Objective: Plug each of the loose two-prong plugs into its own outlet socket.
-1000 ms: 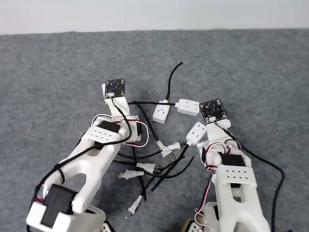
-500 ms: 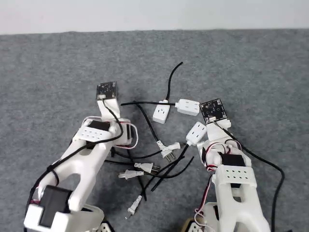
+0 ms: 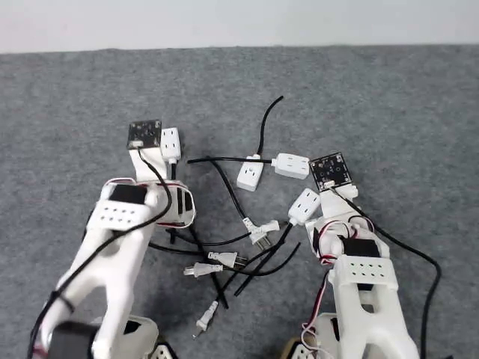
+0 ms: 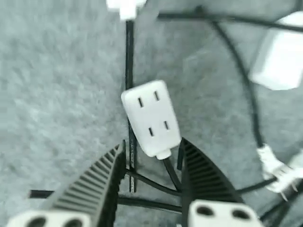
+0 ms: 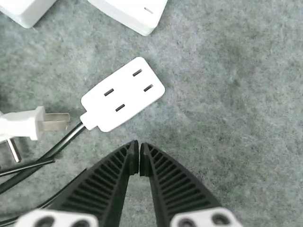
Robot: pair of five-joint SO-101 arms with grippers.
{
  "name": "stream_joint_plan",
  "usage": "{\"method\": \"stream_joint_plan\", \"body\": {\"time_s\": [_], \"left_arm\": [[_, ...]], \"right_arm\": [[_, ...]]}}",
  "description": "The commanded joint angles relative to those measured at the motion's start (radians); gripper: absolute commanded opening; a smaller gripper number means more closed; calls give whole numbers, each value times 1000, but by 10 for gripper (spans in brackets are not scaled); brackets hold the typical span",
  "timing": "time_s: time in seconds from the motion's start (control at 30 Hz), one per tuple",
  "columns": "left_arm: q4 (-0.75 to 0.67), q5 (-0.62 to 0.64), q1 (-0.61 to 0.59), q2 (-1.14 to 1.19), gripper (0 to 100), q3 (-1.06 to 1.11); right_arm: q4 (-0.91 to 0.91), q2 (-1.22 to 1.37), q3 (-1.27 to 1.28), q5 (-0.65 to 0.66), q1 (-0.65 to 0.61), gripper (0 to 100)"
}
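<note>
My left gripper (image 4: 150, 149) is part open over the cord end of a white outlet socket (image 4: 150, 117), which the high view shows beside that arm's camera (image 3: 171, 142). My right gripper (image 5: 139, 155) is shut with nothing in it, a short way from another white socket (image 5: 123, 94) that lies face up on the carpet (image 3: 304, 206). A white two-prong plug (image 5: 33, 124) lies next to that socket. More loose plugs (image 3: 260, 232) (image 3: 224, 260) (image 3: 208, 318) lie among black cords between the arms.
Two more white sockets (image 3: 250, 176) (image 3: 292, 165) lie at the middle back, with a cord curling away behind them. Tangled black cords (image 3: 247, 265) cross the carpet between the arms. Grey carpet (image 3: 389, 105) stretches open to the far right and far left.
The left arm has swung to the left and uncovered a socket, out from the middle. The right arm and the sockets and plugs have stayed put.
</note>
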Motion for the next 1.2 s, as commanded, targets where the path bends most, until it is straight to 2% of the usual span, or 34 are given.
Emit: {"method": "stream_joint_plan", "body": {"time_s": [0.0, 0.13, 0.27, 0.43, 0.63, 1.0, 1.17], "left_arm": [[-29, -15, 71, -143, 164, 42], [-187, -12, 84, -91, 166, 114], [-261, 28, 83, 61, 166, 101], [-267, 74, 74, 218, 163, 31], [-267, 115, 3, 215, 163, 22], [-344, 115, 69, 334, 164, -73], [-253, 71, 78, 439, 164, -197]], "right_arm": [[-16, 2, -8, 12, -7, 9], [-15, 2, -8, 12, -7, 9], [-13, 2, -8, 12, -7, 9], [-13, 2, -8, 12, -7, 9], [-13, 2, -8, 12, -7, 9], [-13, 2, -8, 12, -7, 9], [-13, 2, -8, 12, -7, 9]]}}
